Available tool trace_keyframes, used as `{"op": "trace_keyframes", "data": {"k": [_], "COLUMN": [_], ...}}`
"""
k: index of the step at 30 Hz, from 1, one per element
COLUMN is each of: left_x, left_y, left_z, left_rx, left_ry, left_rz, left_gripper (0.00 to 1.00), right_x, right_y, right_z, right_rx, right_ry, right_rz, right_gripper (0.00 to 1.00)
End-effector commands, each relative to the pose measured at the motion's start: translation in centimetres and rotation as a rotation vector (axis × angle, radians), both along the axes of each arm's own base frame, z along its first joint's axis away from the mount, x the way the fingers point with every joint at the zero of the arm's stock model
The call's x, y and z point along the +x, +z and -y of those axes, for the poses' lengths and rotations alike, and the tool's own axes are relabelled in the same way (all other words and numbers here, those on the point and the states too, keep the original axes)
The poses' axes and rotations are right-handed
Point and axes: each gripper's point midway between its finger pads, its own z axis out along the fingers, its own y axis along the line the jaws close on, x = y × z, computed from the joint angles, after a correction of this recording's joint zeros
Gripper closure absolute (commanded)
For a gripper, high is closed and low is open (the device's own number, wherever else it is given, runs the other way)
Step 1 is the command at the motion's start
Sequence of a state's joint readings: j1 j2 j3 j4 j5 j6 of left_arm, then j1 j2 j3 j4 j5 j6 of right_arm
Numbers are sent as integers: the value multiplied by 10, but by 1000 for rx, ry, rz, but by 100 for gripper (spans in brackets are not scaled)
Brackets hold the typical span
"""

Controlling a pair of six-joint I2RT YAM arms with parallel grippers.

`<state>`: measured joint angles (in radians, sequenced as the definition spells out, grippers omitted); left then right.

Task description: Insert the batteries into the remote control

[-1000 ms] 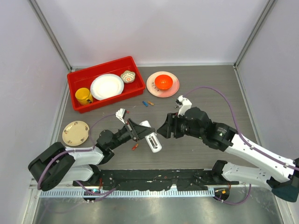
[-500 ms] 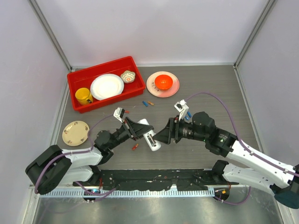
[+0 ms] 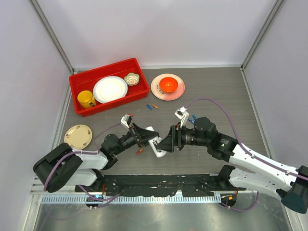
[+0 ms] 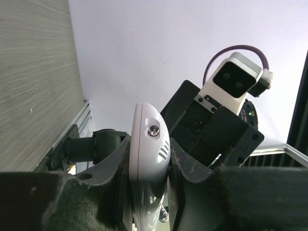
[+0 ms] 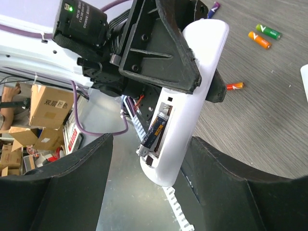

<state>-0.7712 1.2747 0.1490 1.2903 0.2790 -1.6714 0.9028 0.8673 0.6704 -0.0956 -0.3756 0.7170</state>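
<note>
My left gripper point(image 3: 144, 137) is shut on the white remote control point(image 3: 155, 142) and holds it above the table, recess side facing the right arm. In the left wrist view the remote point(image 4: 149, 149) is clamped edge-on between both fingers. My right gripper point(image 3: 167, 143) is open, with a finger on either side of the remote's lower end point(image 5: 192, 106). A dark blue battery point(image 5: 155, 134) lies in the recess, its lower end sticking out. Loose batteries lie on the table: green point(image 5: 268, 31), orange point(image 5: 259, 39), red point(image 5: 235, 86) and purple point(image 5: 214, 6).
A red bin point(image 3: 108, 86) with a white plate, yellow mug and small bowl stands at the back left. A pink plate point(image 3: 167, 86) holds an orange bowl. A tan saucer point(image 3: 78, 136) lies at the left. Another blue battery point(image 3: 193, 118) lies by the right arm.
My right gripper has moved back and slightly left, closing in until its fingers straddle the remote's end. My left gripper has shifted the remote slightly.
</note>
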Motion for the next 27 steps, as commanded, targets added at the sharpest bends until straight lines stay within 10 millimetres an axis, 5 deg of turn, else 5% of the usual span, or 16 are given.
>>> {"op": "trace_keyframes", "data": {"k": [1,27], "left_x": [-15,-28], "left_y": [50,69], "left_z": [-9,-11], "left_rx": [-173,-195], "left_ry": [-38,-73], "left_rz": [143,241], "left_gripper": [100,100], "right_x": [-1,-13], "right_y": [1,-9], "right_z": [-5,-7], "right_rx": [21,23], "right_ry": [38,120], "right_rz": [41,18], "right_gripper": [30,36]}}
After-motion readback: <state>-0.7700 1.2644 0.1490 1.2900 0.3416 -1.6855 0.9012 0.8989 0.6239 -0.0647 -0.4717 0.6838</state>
